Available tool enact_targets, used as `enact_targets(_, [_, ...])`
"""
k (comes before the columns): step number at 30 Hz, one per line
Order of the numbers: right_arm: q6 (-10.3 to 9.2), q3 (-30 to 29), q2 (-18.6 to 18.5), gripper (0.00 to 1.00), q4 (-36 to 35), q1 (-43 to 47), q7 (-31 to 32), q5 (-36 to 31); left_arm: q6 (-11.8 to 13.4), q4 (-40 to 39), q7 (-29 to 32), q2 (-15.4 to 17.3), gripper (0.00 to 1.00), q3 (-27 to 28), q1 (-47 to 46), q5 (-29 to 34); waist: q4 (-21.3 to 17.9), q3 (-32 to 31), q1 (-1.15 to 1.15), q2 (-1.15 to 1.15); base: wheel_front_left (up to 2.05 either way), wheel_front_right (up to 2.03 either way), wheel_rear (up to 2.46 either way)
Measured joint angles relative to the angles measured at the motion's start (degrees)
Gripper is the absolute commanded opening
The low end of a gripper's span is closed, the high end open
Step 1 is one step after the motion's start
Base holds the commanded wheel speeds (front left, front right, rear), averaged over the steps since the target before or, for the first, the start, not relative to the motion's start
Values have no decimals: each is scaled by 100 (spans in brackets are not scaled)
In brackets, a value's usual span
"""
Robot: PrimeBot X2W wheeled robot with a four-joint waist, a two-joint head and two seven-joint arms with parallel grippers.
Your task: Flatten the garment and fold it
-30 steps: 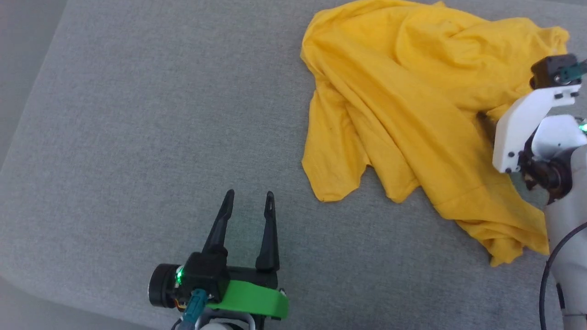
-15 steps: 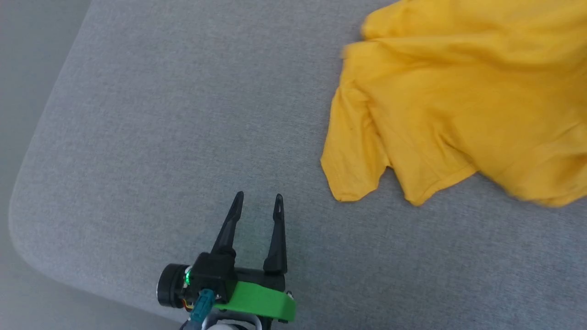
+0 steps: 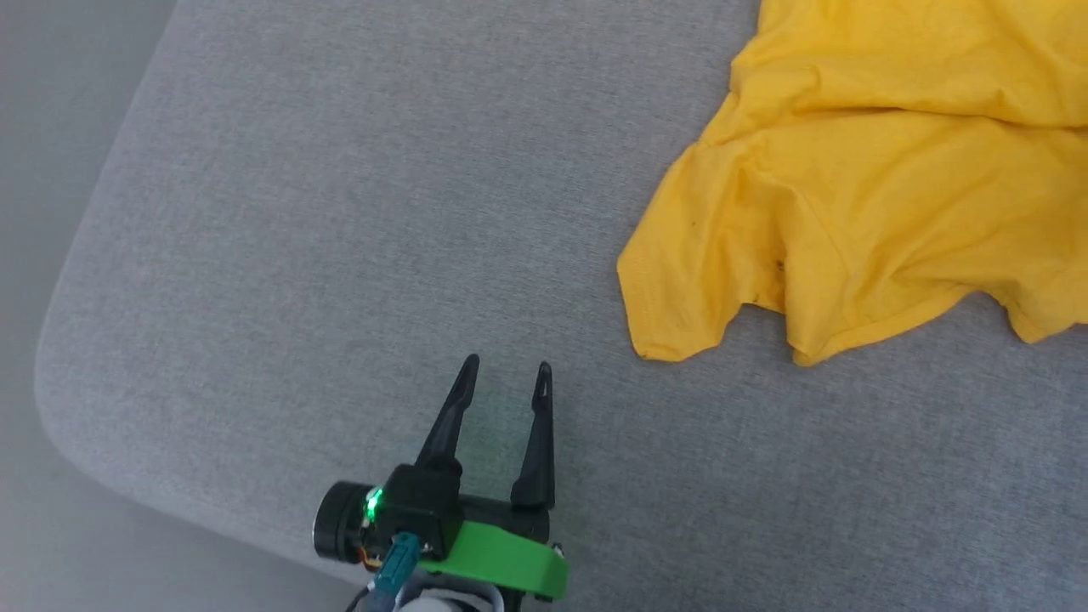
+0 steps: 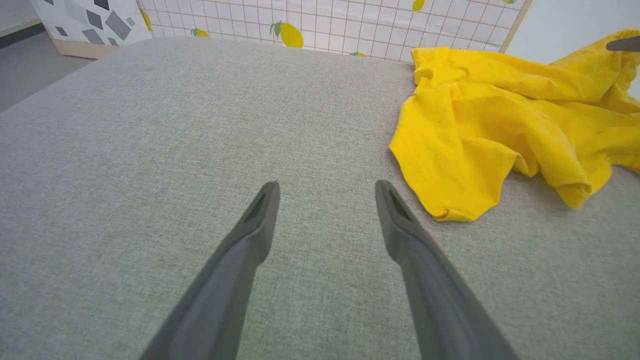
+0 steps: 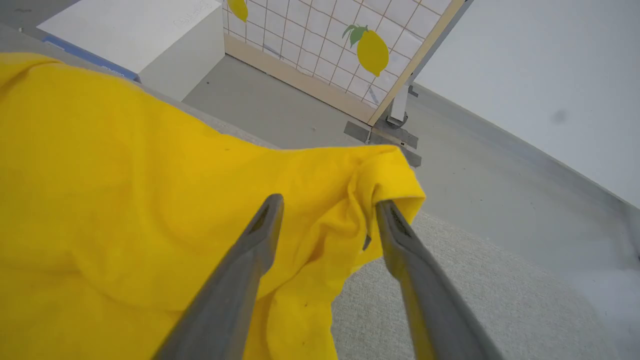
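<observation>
Well, yellow shirt (image 3: 875, 187) crumpled on grey cushion (image 3: 340, 212); L gripper (image 3: 507, 365) spread, empty; R gripper (image 5: 330, 201) spread over shirt's edge.

The garment (image 3: 892, 187) is plain bright yellow, the surface (image 3: 340, 212) grey, my left hand (image 3: 507, 367) black with a green band.

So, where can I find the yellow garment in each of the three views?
Head view: the garment lies in the upper right corner.
Left wrist view: the garment lies at the upper right, beyond the left fingers.
Right wrist view: the garment covers the left half, behind the right fingers.
Shared landmark: the grey padded surface under it.
</observation>
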Motion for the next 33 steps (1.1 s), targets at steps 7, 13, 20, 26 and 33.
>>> enact_targets(7, [0, -152, 198, 100, -167, 313, -218, 509, 2, 107, 0, -9, 100, 82, -124, 3, -229, -215, 0, 0, 0, 0, 0])
enact_targets(13, [0, -454, 413, 100, -1506, 1625, -680, 1099, 1, 132, 0, 41, 100, 278, -76, 33, -443, -575, 0, 0, 0, 0, 0])
enact_targets(20, [0, -1273, 1274, 100, -3348, 3873, -1085, 1201, 0, 123, 0, 172, 100, 448, 174, 36, -720, -973, 0, 0, 0, 0, 0])
enact_targets(26, [0, -1719, 2566, 100, -4563, 5659, -1588, 862, -1, 112, 0, 230, 100, 511, 362, 22, -1020, -1247, 0, 0, 0, 0, 0])
enact_targets(33, [0, -1655, 2798, 100, -4713, 6104, -1728, 843, -12, 172, 243, 413, 100, 588, 394, -3, -1324, -1376, 0, 0, 0, 0, 0])
